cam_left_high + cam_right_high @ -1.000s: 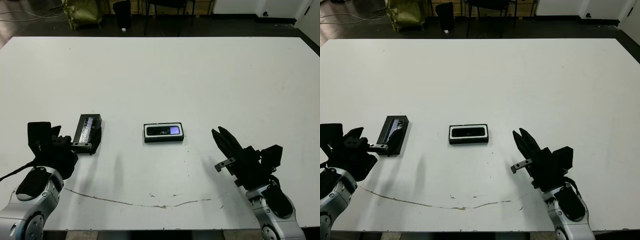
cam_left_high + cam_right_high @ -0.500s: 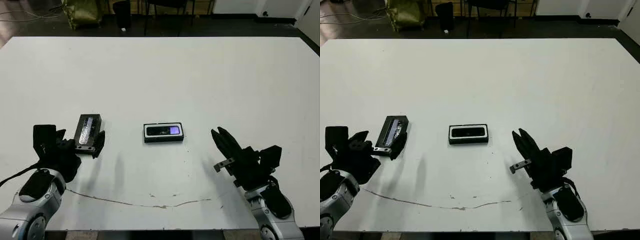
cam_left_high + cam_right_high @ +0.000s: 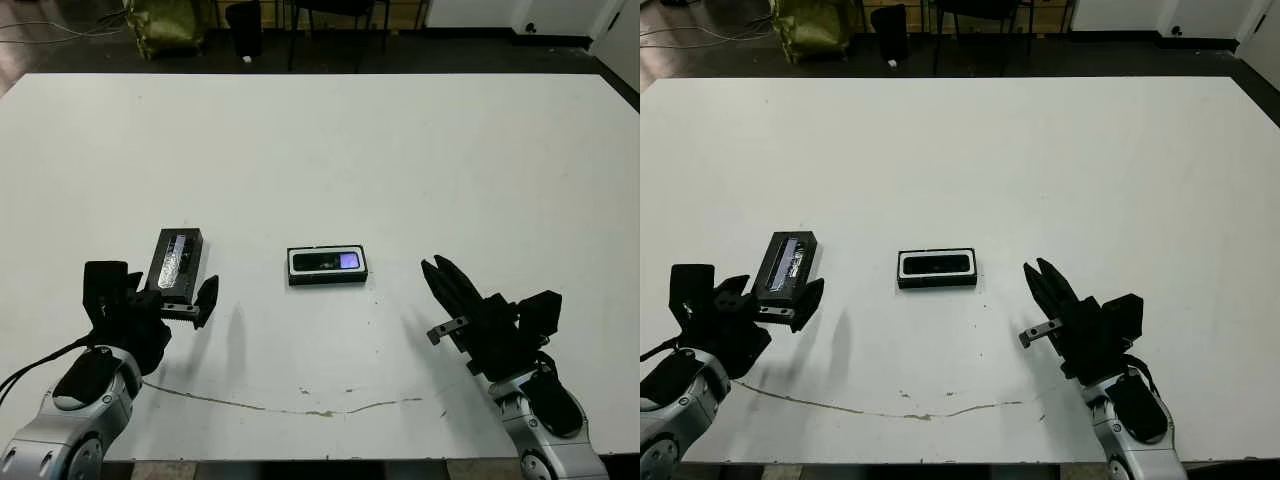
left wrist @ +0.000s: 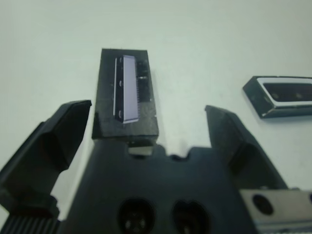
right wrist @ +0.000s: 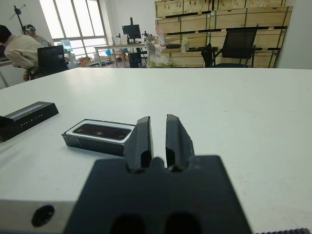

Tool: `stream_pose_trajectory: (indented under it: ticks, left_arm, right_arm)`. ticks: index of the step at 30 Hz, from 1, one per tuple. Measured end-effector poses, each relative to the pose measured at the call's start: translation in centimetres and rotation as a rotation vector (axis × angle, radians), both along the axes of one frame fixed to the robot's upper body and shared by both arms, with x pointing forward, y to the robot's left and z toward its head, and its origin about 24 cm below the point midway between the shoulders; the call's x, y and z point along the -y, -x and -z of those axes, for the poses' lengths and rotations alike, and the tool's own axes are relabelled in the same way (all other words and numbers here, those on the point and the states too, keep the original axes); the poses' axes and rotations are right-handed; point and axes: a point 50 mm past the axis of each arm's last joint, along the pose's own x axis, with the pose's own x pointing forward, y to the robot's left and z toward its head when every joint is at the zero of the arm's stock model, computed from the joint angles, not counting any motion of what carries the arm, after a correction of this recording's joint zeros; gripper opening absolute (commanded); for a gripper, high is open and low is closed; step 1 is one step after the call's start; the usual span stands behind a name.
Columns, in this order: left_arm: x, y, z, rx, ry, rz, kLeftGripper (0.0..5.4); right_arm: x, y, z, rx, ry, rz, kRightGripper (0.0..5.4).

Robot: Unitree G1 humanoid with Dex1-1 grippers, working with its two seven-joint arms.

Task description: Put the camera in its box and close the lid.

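Left pincer (image 4: 146, 141): fingers spread wide, one on each side of the lid's near end; no finger is seen touching it. It sits at about 8 o'clock on the bench.
Right pincer (image 5: 158, 131): fingers pressed nearly together with a thin slit between them, pinching nothing. It hovers at about 4 o'clock, pointing toward the box.
Camera (image 3: 331, 262): lies flat inside the box, its long side running across the bench; in the left eye view, a small bluish-purple reflection shows at the end toward the right arm.
Box (image 3: 327, 267): a shallow black tray with a white inner rim, resting near the middle of the bench's near half and uncovered. It is well apart from both pincers, between them.
Lid (image 3: 176, 263): flat on the bench at 9 o'clock from the box and well apart from it. Its long side runs from near to far, and the pale glossy strip faces up. Its near end lies between the left pincer's fingers.
Bench (image 3: 400, 150): white, with a thin dark wavy crack line along the near edge.
Beyond the bench: in the right wrist view, a person (image 5: 19, 51) in a pale top bends over by bright windows; a black chair (image 5: 239, 46) stands before wooden shelving.
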Motion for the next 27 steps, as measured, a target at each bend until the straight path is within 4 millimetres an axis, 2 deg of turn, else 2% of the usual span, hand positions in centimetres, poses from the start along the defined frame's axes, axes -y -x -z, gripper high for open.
stream_pose_trajectory:
  ticks: [11,27]
  left_arm:
    - [-0.5,-0.3,1.2,-0.032,-0.021,-0.025,5.37]
    - [-0.7,-0.3,1.6,-0.039,-0.048,-0.043,5.37]
  right_arm:
    - [0.0,0.0,0.2,-0.001,-0.002,-0.016,0.0]
    - [0.0,0.0,0.3,-0.001,-0.004,-0.024,0.0]
